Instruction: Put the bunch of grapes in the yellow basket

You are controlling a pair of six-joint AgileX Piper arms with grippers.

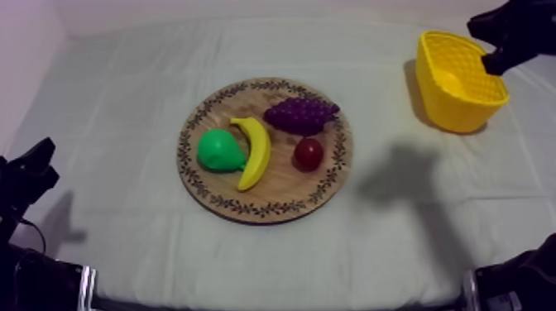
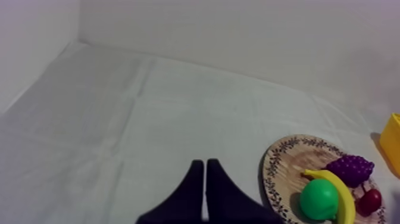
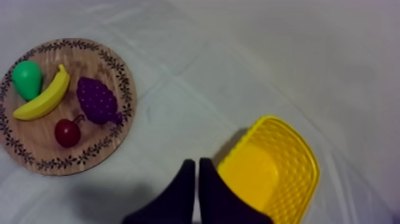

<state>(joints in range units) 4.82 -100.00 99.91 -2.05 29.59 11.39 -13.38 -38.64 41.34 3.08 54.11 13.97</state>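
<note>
Bunch of grapes (image 1: 301, 114) lies on the wooden board (image 1: 281, 186), nothing moved; my left end effector (image 2: 205, 162) and right end effector (image 3: 197, 162) are closed, empty.

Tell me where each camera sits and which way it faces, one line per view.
Top: above the table, slanting down on wooden board and yellow basket; left arm low left, right arm by the basket.
Left wrist: low over the cloth, facing the board sidelong; shut left fingers show.
Right wrist: high, looking down on board and basket; shut right fingers show.
Shared: all three see the bunch of grapes on the board.
</note>
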